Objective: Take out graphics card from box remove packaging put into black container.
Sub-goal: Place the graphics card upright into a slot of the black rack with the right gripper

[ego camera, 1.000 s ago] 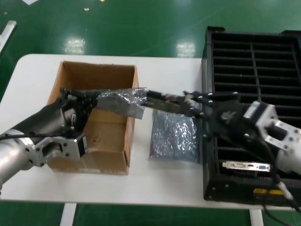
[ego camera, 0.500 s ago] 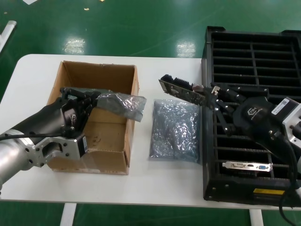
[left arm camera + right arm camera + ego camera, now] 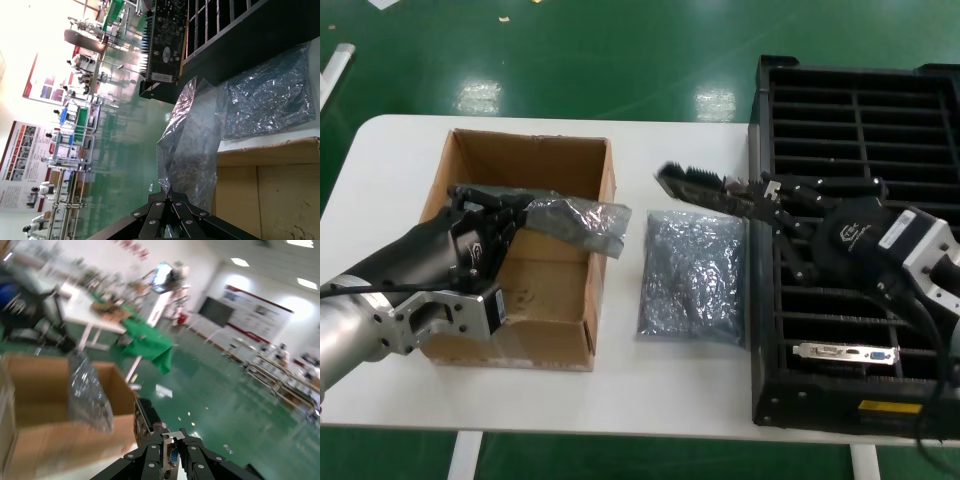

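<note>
The graphics card (image 3: pixel 695 186) is bare and hangs in the air between the box and the black container (image 3: pixel 860 130). My right gripper (image 3: pixel 760 197) is shut on its silver bracket end (image 3: pixel 172 452), and the card (image 3: pixel 146 421) juts away from the jaws. My left gripper (image 3: pixel 516 216) is over the brown box (image 3: pixel 535 155), shut on the empty grey packaging (image 3: pixel 582 224), which droops over the box's right wall. In the left wrist view the packaging (image 3: pixel 192 145) rises from the gripper (image 3: pixel 172 199), with the card (image 3: pixel 165 35) beyond it.
A second crinkly bag (image 3: pixel 692 276) lies flat on the white table (image 3: pixel 680 140) between box and container. Another card (image 3: pixel 846 352) stands in a front slot of the container, near its yellow label (image 3: pixel 890 408). The table's front edge is close.
The right gripper has drawn the card out of the packaging and carried it right, towards the container. The emptied packaging has sagged from the left gripper, which has stayed in place.
</note>
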Controlling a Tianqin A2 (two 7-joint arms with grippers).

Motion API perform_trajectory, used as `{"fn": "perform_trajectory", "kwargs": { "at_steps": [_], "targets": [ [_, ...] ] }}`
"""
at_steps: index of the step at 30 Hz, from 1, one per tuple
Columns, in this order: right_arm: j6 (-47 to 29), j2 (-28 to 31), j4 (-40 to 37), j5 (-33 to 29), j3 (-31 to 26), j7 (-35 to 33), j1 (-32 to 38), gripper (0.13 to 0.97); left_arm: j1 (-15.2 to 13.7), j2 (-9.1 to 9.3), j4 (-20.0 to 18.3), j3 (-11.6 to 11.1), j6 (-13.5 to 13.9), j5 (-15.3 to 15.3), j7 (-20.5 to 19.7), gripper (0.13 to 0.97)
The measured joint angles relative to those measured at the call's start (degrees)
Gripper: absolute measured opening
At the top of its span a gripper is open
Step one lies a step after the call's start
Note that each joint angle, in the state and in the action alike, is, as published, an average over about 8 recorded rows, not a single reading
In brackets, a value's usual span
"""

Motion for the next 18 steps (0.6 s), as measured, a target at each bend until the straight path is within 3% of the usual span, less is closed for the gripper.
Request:
{"fn": "perform_trajectory", "kwargs": {
  "at_steps": [8, 18],
  "targets": [
    [-13.02, 6.45, 1.53, -7.00, -3.70, -0.26, 11.34, 0.183, 0.00, 0.00, 0.00, 0.00, 0.00, 0.00, 0.00, 0.138],
    [-29.23, 8.86, 0.15, -7.47, -9.66, 0.52, 23.44, 0.183, 0.00, 0.00, 0.00, 0.00, 0.00, 0.00, 0.00, 0.138]
  ]
}}
